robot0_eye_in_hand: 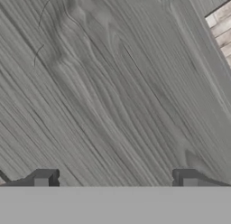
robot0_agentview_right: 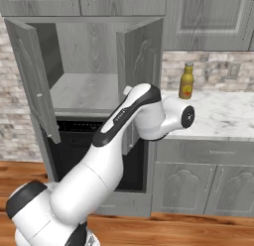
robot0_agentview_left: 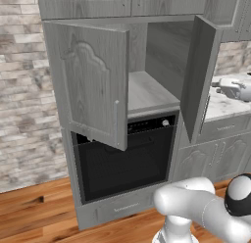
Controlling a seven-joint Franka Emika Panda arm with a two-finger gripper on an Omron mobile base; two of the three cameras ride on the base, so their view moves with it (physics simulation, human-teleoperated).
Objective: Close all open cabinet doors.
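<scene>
Two cabinet doors of grey wood-grain stand open over the empty shelf above the oven. The left door swings far out and carries a slim silver bar handle. The right door also stands out from the cabinet. My gripper is open, with its fingertips wide apart and nothing between them. It faces a grey wood-grain panel at very close range. In the left base view the gripper sits just beyond the right door's outer side, over the counter.
The black glass oven door is below the open compartment, with a grey drawer front under it. A yellow bottle stands on the marble counter at the right. Closed lower cabinets sit beneath the counter, and a brick wall is at the left.
</scene>
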